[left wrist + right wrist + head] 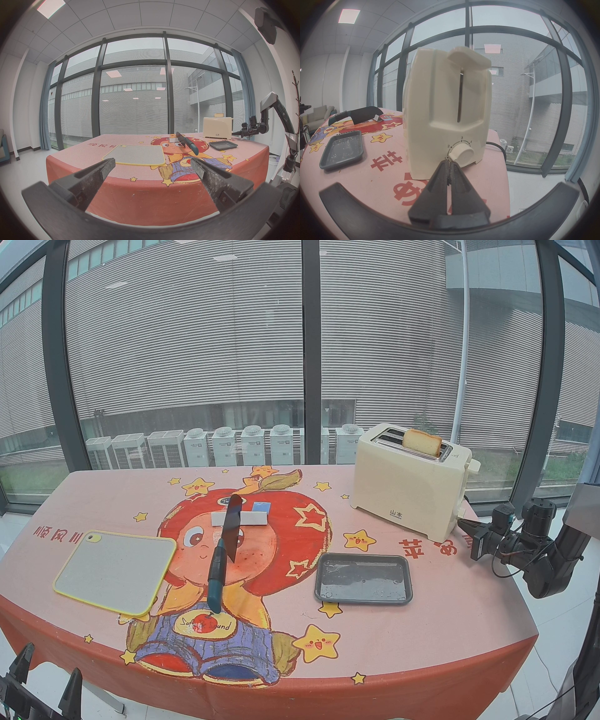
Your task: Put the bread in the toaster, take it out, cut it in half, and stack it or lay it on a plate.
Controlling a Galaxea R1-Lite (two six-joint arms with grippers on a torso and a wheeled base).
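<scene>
Right claw [449, 163] clenched, empty, tips at the toaster [437, 109] dial [461, 153], perhaps touching it. Left claw [153, 164] released, low before the table [78, 153] edge. Bread [422, 442] stands partly out of the toaster's top.

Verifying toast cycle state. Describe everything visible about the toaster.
The toaster is cream, plastic-looking, with two slots. It stands upright on the table, at the far right. A bread slice pokes up from one slot. On its end face the lever sits at the top of its slit, with a dial below. The shut right gripper is close to the dial.
</scene>
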